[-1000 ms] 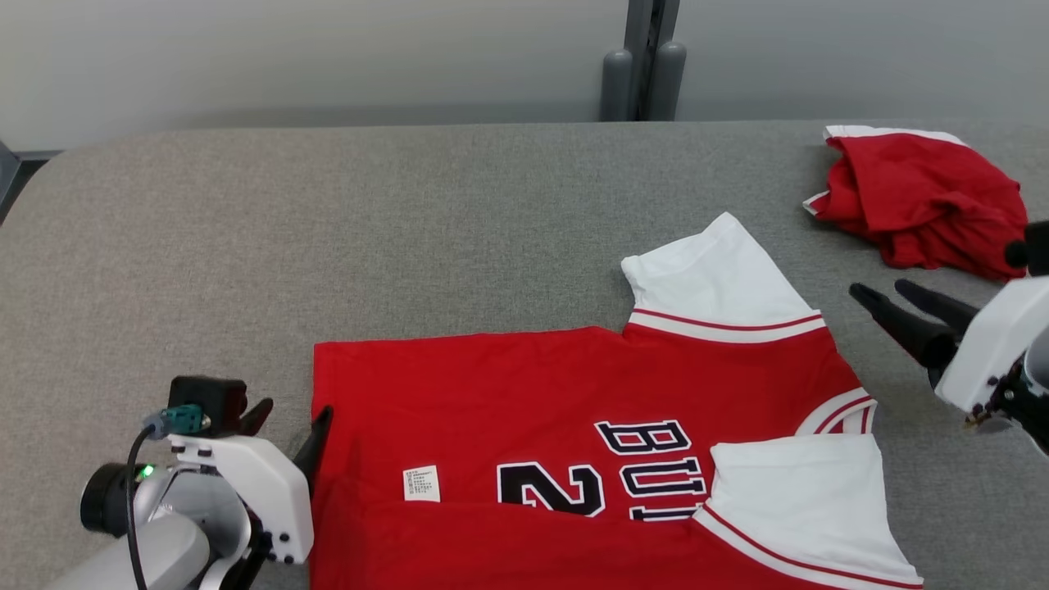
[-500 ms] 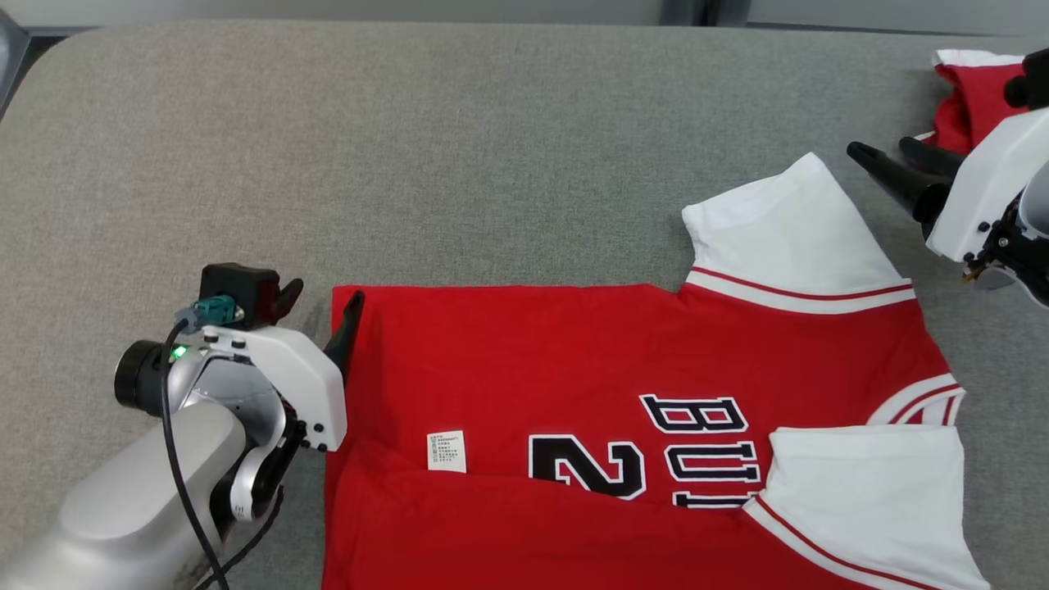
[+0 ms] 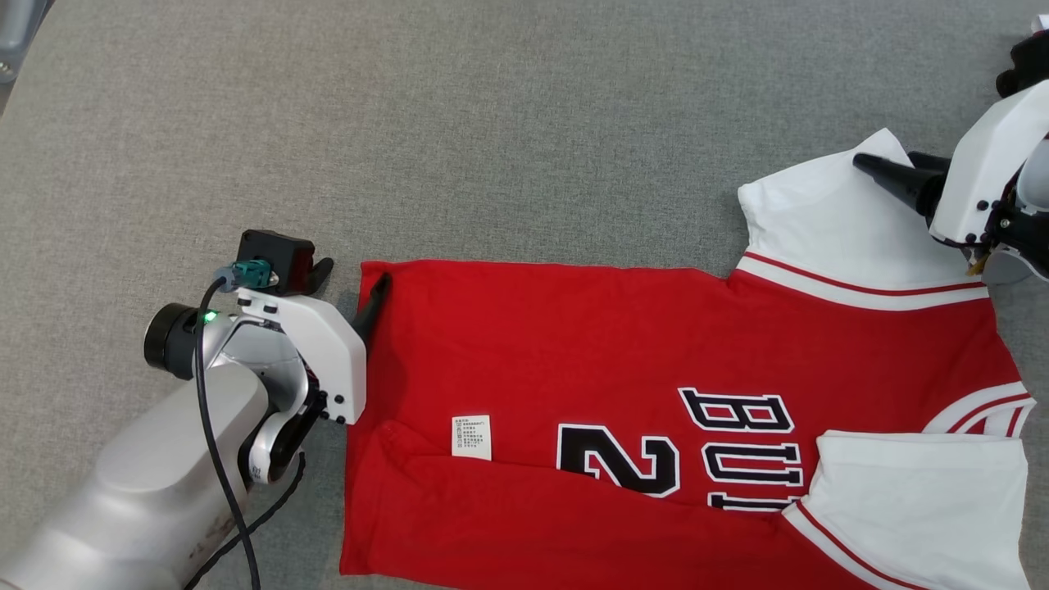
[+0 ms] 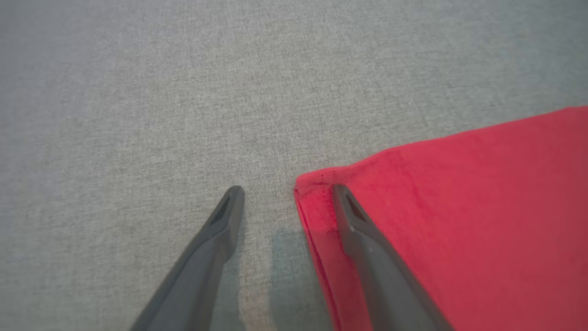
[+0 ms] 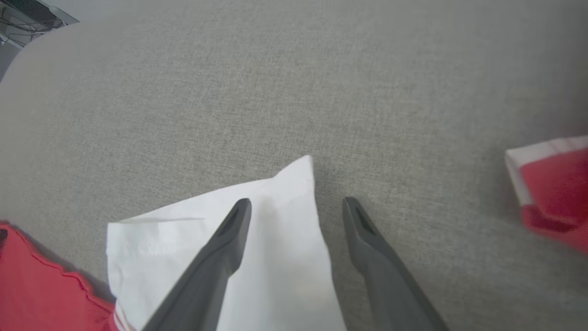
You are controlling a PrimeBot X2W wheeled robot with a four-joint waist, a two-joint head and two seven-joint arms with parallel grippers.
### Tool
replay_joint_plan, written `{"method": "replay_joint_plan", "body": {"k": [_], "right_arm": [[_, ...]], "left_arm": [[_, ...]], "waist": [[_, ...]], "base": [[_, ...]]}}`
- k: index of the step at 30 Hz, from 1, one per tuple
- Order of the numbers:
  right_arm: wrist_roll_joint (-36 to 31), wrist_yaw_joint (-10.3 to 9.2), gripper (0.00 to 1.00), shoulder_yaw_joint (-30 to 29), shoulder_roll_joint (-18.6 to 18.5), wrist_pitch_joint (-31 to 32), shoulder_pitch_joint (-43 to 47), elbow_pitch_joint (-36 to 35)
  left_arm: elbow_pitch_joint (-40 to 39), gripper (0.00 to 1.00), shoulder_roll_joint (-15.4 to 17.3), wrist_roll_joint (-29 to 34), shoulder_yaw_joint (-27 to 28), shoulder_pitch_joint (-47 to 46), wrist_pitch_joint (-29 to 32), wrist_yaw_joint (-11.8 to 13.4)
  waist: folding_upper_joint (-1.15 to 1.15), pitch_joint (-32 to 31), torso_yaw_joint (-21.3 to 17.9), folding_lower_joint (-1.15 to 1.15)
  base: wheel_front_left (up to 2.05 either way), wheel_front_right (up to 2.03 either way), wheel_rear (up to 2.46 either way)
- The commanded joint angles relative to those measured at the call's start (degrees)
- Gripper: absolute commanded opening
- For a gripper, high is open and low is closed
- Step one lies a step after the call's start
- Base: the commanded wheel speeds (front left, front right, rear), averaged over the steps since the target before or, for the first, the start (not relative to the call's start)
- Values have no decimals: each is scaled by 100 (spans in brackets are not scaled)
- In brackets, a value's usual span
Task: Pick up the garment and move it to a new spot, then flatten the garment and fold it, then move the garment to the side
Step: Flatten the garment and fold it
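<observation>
Since earlier, right gripper (image 3: 887, 161) has been brought over the sleeve (image 3: 811, 221); left gripper (image 3: 355, 272) is set astride the hem corner (image 4: 313, 187). Both are spread, empty. Flat on table (image 3: 524, 123), jersey (image 3: 574, 344) is judged soft, light; corner pinches advised.

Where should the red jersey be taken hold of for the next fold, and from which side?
Probably at two far points: the hem corner with the left hand, the outer edge of the white sleeve with the right hand. Come from the outer side, one finger above the cloth and one beside it, because the jersey lies flat and both open hands straddle those edges.
</observation>
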Motion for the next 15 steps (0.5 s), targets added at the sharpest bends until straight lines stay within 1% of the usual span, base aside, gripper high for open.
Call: {"method": "replay_joint_plan", "body": {"k": [1,3,4,8,12,13,14,15], "right_arm": [[30,4,100,34,18,55,-2,42],[68,4,100,25,49,224,-37,104],[68,4,100,25,49,224,-37,104],[144,4,100,32,124,383,-15,105],[222,4,100,6,152,430,73,-25],[239,4,100,-3,143,449,92,-53],[255,4,100,-7,129,455,101,-92],[273,4,85,-17,125,456,115,-150]], "left_arm": [[45,100,5,9,-16,-74,21,-26],[176,100,-100,1,-56,-135,44,-135],[176,100,-100,1,-56,-135,44,-135],[251,100,-236,-110,-68,-129,112,-293],[244,100,-251,-219,-48,-86,145,-416],[230,83,-248,-252,-49,-70,175,-451],[205,63,-255,-274,-41,-56,188,-477],[190,44,-249,-281,-36,-52,193,-492]], "waist": [[0,17,0,0],[0,71,1,0],[0,71,1,0],[0,103,-23,0],[0,81,-48,0],[0,76,-52,0],[0,74,-52,0],[0,74,-52,0]], "base": [[0,0,0],[0,0,0],[0,0,0],[0,0,0],[0,0,0],[0,0,0],[0,0,0],[0,0,0]]}}
